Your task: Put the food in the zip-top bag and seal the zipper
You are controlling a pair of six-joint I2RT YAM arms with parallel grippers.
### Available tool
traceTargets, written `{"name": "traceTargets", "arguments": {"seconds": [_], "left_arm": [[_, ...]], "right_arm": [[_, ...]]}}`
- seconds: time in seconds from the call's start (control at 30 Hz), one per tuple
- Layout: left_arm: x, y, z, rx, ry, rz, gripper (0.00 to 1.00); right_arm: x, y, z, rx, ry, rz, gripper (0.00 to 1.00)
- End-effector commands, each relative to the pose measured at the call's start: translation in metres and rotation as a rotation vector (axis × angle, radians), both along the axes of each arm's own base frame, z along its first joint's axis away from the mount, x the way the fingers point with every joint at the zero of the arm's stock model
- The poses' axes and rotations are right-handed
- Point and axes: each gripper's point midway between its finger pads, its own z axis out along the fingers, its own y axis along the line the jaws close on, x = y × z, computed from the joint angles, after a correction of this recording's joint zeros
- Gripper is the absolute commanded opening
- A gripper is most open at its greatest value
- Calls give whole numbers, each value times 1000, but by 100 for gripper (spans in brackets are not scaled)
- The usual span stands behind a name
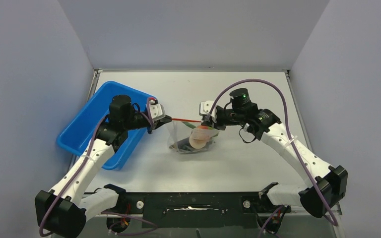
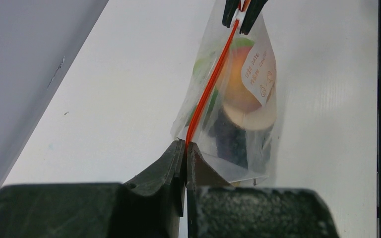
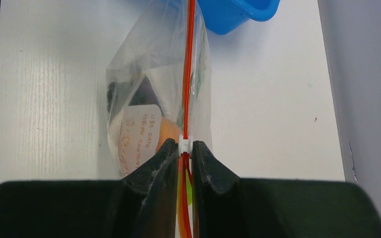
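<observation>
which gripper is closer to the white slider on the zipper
Right. The right gripper is shut on the white slider; the left gripper pinches the opposite end of the zipper.

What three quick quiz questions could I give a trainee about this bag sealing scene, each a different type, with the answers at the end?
1. True or false: the zip-top bag lies flat inside the blue tray.
2. The right hand is clamped on: A) the white slider on the zipper, B) the orange fruit, C) the tray's rim.
3. Which hand pinches the zipper end nearer the tray?

Key
1. False: the bag is stretched between the two hands, outside the tray, with the food inside.
2. A.
3. The left hand.
</observation>
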Motion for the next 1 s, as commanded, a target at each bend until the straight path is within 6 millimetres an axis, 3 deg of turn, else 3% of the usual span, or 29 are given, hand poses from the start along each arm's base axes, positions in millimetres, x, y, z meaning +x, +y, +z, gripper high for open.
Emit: {"name": "traceTargets", "arguments": {"seconds": [0.0,0.53,0.97], "left_arm": [[2,15,26,-1,-68,22,0],[4,28,21,14,-68,67,0],[11,30,17,8,-73,81,0]], "right_arm": [[7,-23,22,-8,-64,-69,0],[15,-62,23,-19,-57,-190,0],[6,-98,18,-41,-28,-306,0]]}}
